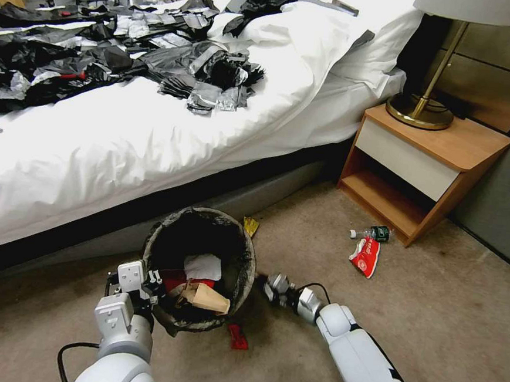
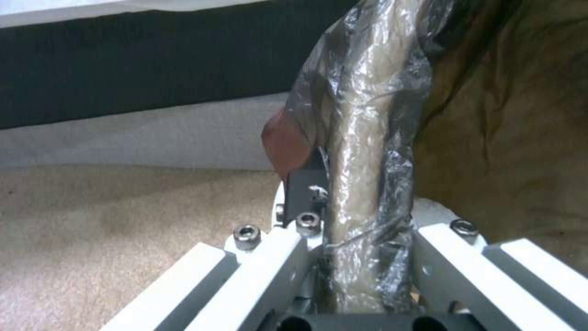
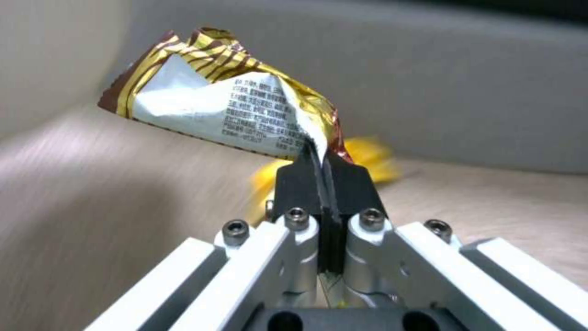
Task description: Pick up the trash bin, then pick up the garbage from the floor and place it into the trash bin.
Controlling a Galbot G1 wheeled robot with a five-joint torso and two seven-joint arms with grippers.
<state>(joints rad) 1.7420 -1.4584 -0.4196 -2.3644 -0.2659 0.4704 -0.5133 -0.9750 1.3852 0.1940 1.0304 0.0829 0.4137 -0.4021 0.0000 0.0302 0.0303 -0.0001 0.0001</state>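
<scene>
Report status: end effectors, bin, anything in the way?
Left end effector clamped on trash bin rim. Right end effector shut on gold-brown wrapper, right of bin. Red wrapper, small bottle on floor by nightstand. Nothing blocking.

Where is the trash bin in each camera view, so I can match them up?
Head view: trash bin low centre, in front of the bed.
Left wrist view: its bag-lined rim crosses the middle, clamped in the left gripper.
Right wrist view: the pale blur beside the held wrapper is probably its wall.
Shared landmark: grey bed base.
</scene>
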